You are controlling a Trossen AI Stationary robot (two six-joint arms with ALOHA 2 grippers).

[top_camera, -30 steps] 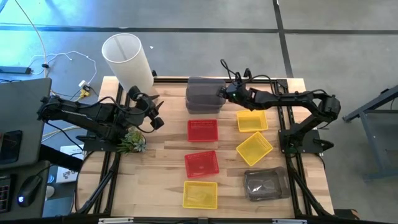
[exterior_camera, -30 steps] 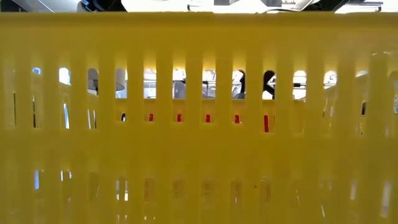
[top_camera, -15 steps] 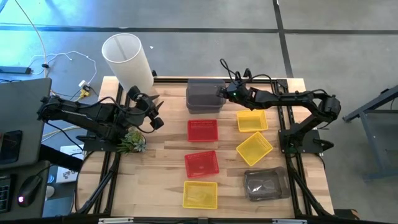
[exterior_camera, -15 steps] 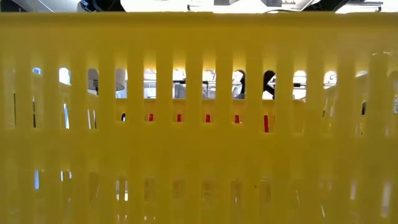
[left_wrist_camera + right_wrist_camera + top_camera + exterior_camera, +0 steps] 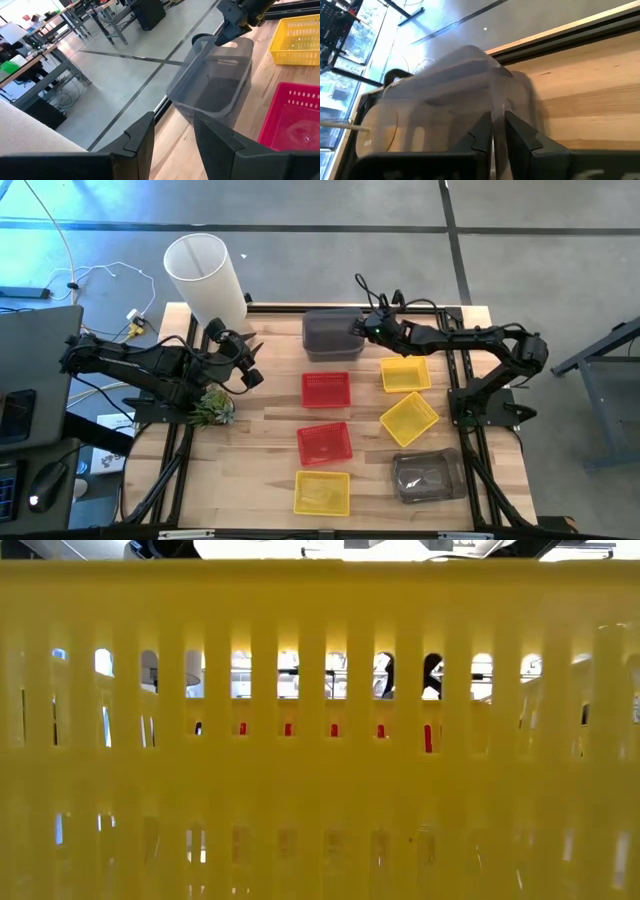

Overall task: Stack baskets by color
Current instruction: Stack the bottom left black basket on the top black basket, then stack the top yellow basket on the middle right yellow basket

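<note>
Two translucent dark grey baskets (image 5: 332, 335) sit nested at the table's far middle, resting on the wood. My right gripper (image 5: 358, 327) is at their right rim, its fingers closed about the wall. Two red baskets (image 5: 326, 389) (image 5: 325, 443) lie at the middle, and three yellow ones (image 5: 405, 374) (image 5: 409, 418) (image 5: 322, 492) to the right and near edge. A third grey basket (image 5: 427, 476) rests near right. My left gripper (image 5: 250, 367) waits open and bare at the left. My right gripper pinches the upper grey basket's right end wall (image 5: 496, 107) at its rim, one finger (image 5: 481, 134) inside the basket and one outside. The fingers slant down from the table's right side. The basket sits level inside the grey basket below it.
A tall white cylinder (image 5: 205, 275) stands at the far left corner, and a small green plant (image 5: 212, 408) lies under my left arm. A yellow basket's slotted wall (image 5: 320, 740) fills the low view. Bare wood shows at the near left.
The grey basket in my right gripper stood offset over the other grey one, toward the far left. It now sits squarely inside it. Neither arm has visibly shifted.
</note>
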